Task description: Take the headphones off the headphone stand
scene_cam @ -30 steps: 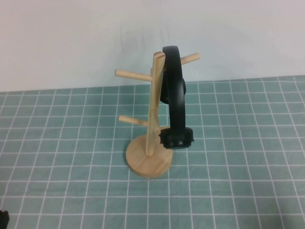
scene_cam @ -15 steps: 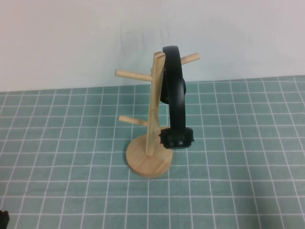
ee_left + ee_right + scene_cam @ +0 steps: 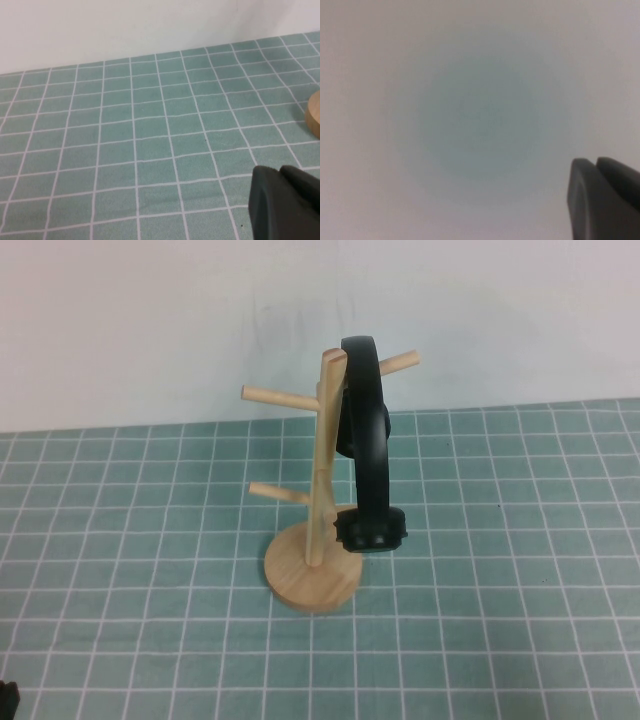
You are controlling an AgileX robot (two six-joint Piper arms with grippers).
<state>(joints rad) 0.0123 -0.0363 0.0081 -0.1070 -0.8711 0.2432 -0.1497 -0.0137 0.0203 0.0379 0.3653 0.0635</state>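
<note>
We are at the very start: the headphones [image 3: 368, 455] hang by their headband over an upper peg of the headphone stand [image 3: 318, 505], mid-tabletop [image 3: 520, 590]. Next we must reach and lift them clear. Left gripper [image 3: 287, 205] waits low well off to the left; right gripper [image 3: 605, 200] faces blank whiteness. We cannot tell either's state.

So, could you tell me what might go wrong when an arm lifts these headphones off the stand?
The headphones hang by their headband over an upward-angled peg, so a sideways pull could snag and tip the slim headphone stand. The left gripper sits low and well left of the base; the right gripper faces a blank surface, so either approach starts far off.
</note>
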